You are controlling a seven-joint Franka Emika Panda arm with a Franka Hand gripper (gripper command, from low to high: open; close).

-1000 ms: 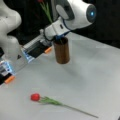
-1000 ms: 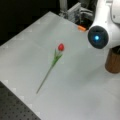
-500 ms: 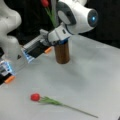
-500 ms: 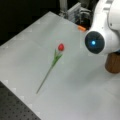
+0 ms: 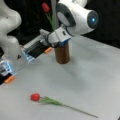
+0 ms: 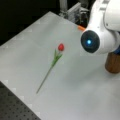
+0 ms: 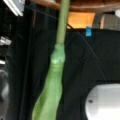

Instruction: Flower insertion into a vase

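Your gripper [image 5: 56, 40] sits right on top of the vase [image 5: 62, 53], which stands on the table [image 5: 95, 75] around 12 o'clock from a flower [image 5: 50, 100] lying flat. A second flower [image 5: 48, 15] pokes up from the vase mouth. Can't tell whether the jaws are gripping its stem [image 7: 61, 30].

White rounded arm [image 5: 75, 17]; dark joint cap, glowing blue light; white-blue gripper [image 5: 58, 37].
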